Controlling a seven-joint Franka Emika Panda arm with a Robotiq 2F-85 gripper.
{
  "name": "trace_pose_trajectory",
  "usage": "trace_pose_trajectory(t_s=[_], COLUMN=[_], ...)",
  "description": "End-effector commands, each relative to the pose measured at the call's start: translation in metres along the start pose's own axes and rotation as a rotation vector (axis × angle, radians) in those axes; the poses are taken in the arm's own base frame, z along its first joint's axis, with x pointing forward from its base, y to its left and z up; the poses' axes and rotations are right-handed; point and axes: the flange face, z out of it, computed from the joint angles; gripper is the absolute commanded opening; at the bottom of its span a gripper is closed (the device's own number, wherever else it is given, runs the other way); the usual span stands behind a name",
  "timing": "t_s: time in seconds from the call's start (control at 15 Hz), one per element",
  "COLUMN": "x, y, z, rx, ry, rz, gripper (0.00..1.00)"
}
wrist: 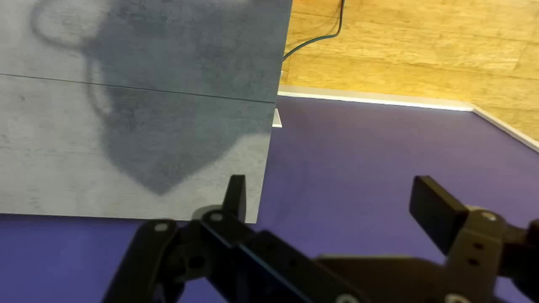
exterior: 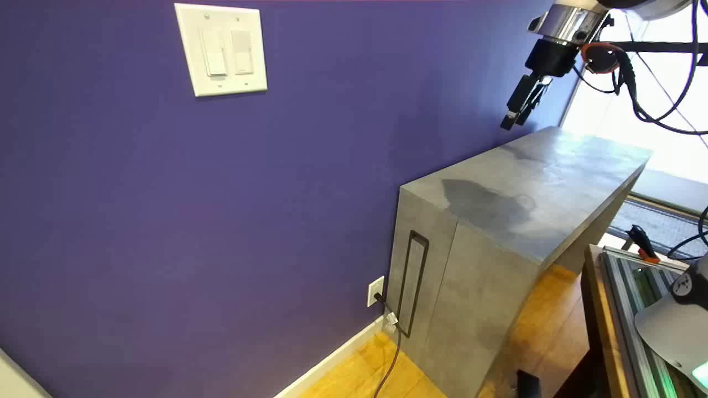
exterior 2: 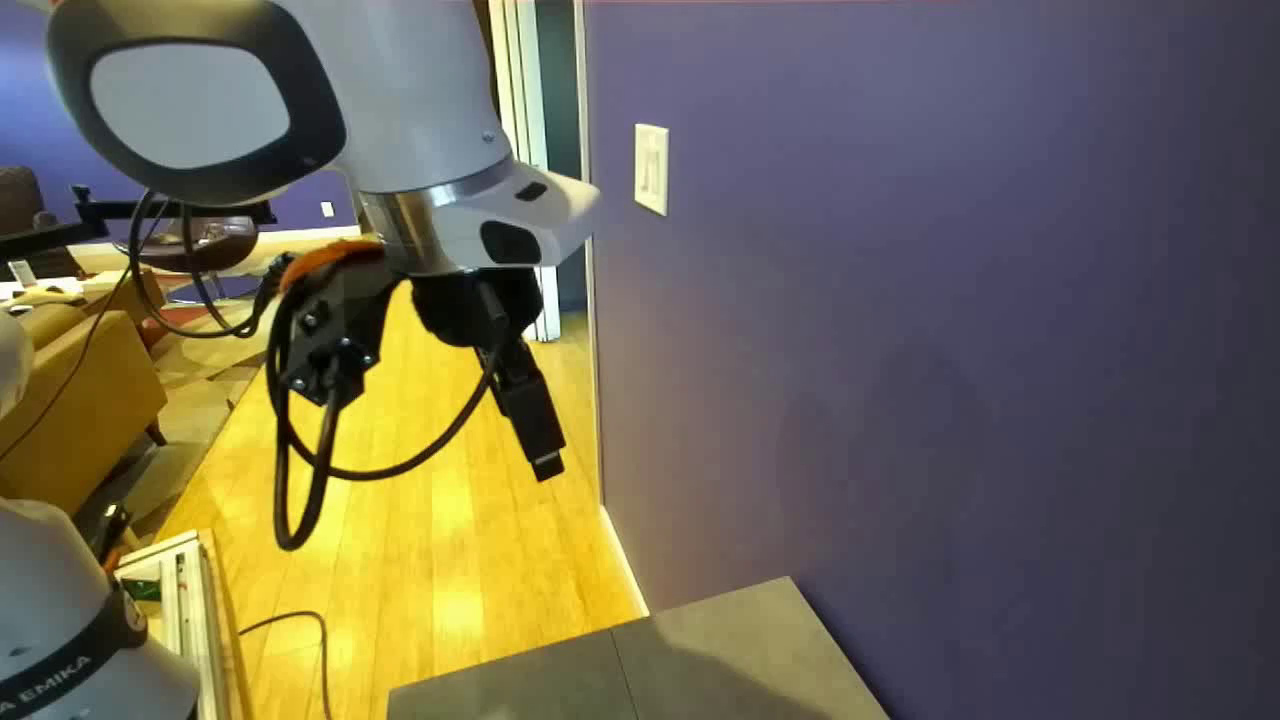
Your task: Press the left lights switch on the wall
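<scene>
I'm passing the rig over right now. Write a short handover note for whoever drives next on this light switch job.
Gripper: open, nothing between its fingers, hanging higher than the gray counter.
Left lights switch: left-hand paddle of the white double plate on the purple wall; its right-hand twin sits beside it.
Done: gripper is well apart from the plate; whether the switch was pressed already, I can't tell.
Left: bring the gripper to the plate and press the left-hand paddle only, probably best with the fingers shut.
</scene>
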Motion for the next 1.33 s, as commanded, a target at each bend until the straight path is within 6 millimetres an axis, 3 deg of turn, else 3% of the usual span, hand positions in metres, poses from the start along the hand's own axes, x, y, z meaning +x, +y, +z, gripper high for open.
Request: trace_pose_trajectory(t_s=[0.0,0.8,1.0,1.27], x=[0.0,0.0,-0.007,-0.024], y=[0.0,0.0,-0.036,-0.101], z=[-0.001,-0.001,-0.008,-0.021], rx=[0.0,0.0,0.09,0.201], ry=[-0.001,-0.001,-0.02,-0.169], rz=[0.0,0.0,-0.004,0.041], gripper=[1.0,1.0,1.0,1.0])
